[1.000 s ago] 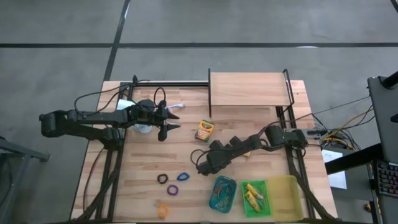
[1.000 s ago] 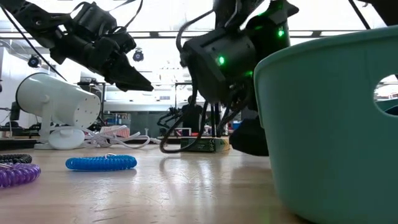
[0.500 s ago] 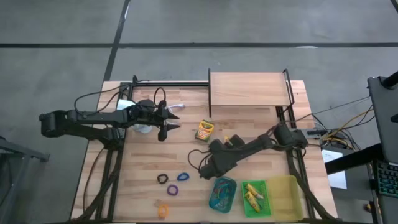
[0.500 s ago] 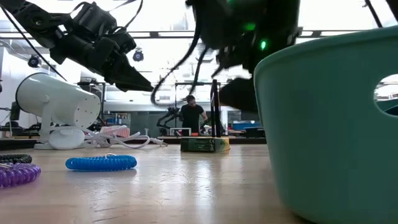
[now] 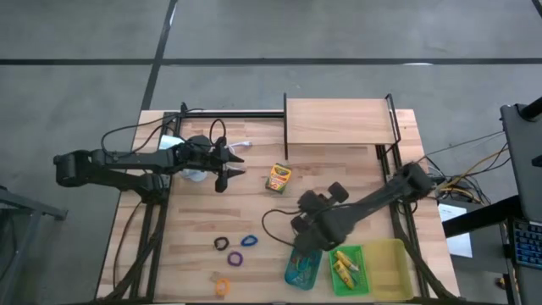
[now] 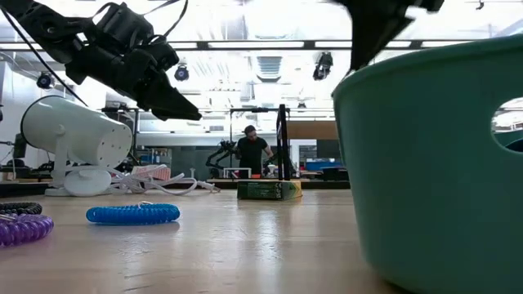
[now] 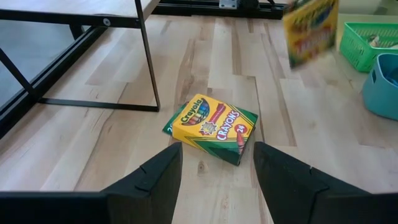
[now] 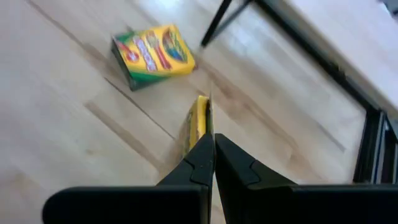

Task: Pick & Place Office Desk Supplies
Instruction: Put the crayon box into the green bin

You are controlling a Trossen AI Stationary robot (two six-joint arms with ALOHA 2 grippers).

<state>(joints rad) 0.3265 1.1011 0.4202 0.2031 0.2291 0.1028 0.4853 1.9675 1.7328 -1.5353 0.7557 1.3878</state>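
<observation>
from above: hovering over the wooden surface [image 5: 195,254] near the white lamp [image 5: 193,174], left hand [image 5: 230,172] spread wide and gripping nothing. lying flat beside the shelf legs, one crayon box [image 5: 278,177]. reaching above the teal tray [image 5: 302,263], right hand [image 5: 298,246], fingers hidden under the arm. sitting next to that tray, a green tray [image 5: 347,267] and a yellow tray [image 5: 389,269]. resting apart on the boards, a black loop [image 5: 222,243], blue loop [image 5: 249,240], purple loop [image 5: 235,259] and orange loop [image 5: 222,286].

from surface level: hanging above the lamp [image 6: 78,135], left hand [image 6: 176,104] parted. lying in front, blue loop [image 6: 132,213] and purple loop [image 6: 24,229]. filling the near side, teal tray wall [image 6: 425,155]. standing far behind, a person [image 6: 251,152].

past the left wrist: lying between the spread fingers [image 7: 152,180], crayon box [image 7: 210,127] flat on the boards. showing farther off, blurred, a second crayon box [image 7: 311,28] in the air.

past the right wrist: clenched on the thin edge of a crayon box [image 8: 198,127], right hand [image 8: 213,149]. lying beyond on the boards, the other box [image 8: 153,55].
</observation>
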